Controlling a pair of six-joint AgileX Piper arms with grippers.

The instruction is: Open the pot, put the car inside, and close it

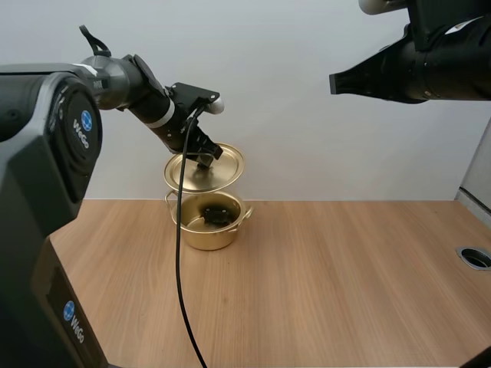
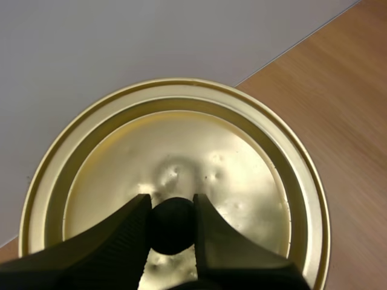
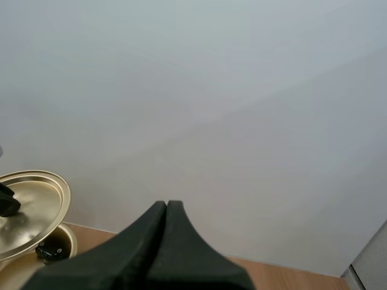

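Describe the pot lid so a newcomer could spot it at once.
On the wooden table stands a gold pot with a dark toy car inside. Just over it, held tilted, is the lid. Unlike the deep pot, it is a flat gold disc, its black knob pinched between the jaws of the left gripper.

You see a wooden table of light brown colour, with a fine grain that runs from front to back. Its tabletop reaches across the whole high view. Behind the far edge stands a plain pale wall, and the wood meets it in one straight line. At the right edge of the tabletop, nearer to the far edge than to the near one, a round hole with a grey ring is set in the wood. Beyond the far right corner you see a grey panel, upright against the wall.
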